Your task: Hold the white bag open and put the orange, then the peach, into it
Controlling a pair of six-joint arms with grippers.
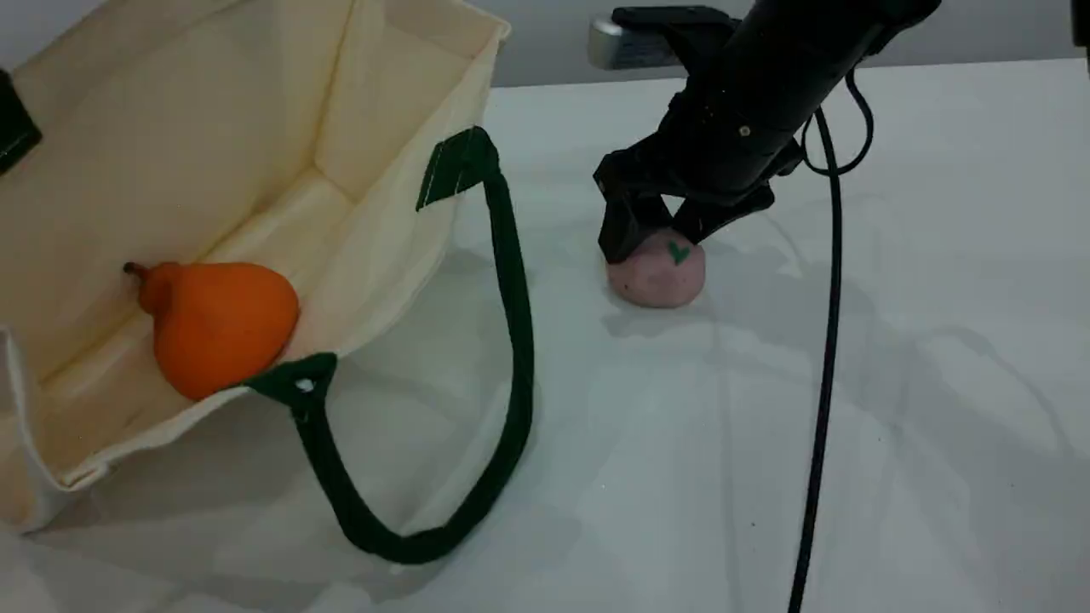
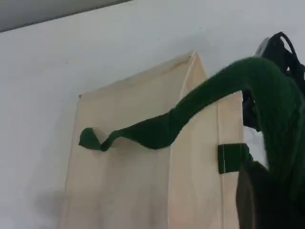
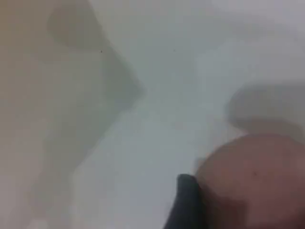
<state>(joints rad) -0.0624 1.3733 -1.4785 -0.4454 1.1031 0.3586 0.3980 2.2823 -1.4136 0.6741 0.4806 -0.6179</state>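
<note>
The white bag lies at the left with its mouth gaping toward the table's middle. The orange rests inside it near the front rim. One green handle trails loose on the table. The other handle runs up into my left gripper, which is shut on it above the bag. The peach sits on the table right of the bag. My right gripper is lowered over its top, open, one finger on each side. The right wrist view shows the peach beside a fingertip.
A black cable hangs from the right arm and runs down across the table to the front edge. A grey camera sits on the right arm. A dark part shows at the bag's far left edge.
</note>
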